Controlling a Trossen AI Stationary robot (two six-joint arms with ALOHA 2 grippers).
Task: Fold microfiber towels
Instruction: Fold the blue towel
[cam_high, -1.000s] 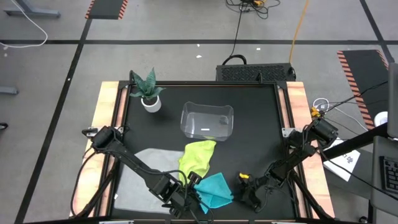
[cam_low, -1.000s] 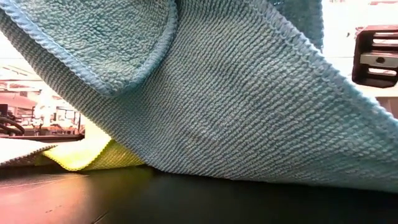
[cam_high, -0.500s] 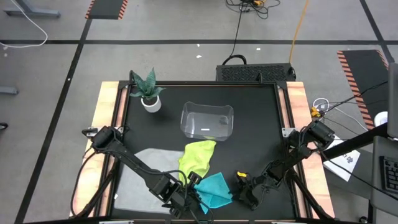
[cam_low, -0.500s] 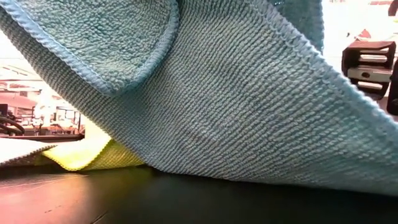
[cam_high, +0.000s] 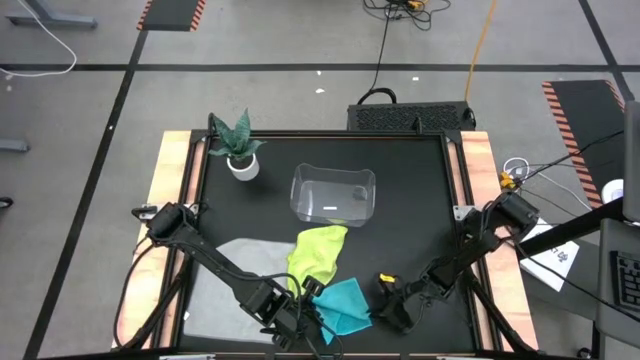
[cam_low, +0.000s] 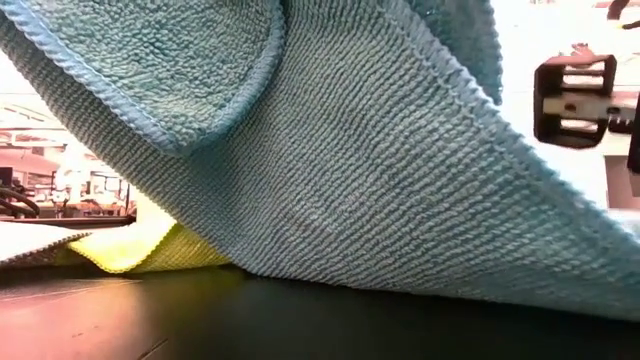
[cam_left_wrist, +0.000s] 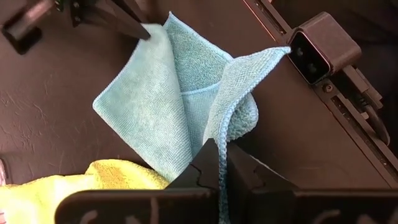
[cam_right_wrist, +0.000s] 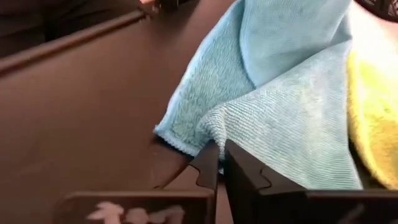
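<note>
Barely started imo: left gripper (cam_left_wrist: 219, 163) is pinching the teal towel's (cam_high: 345, 304) edge at the tabletop's (cam_high: 420, 200) front edge, right gripper (cam_right_wrist: 219, 163) pinching the towel too. Yellow-green towel (cam_high: 315, 255) and grey towel (cam_high: 225, 280) are lying unfolded.

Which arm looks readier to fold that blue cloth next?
Probably both: the left tool pinches the teal towel's raised edge. The right tool pinches the towel too.
</note>
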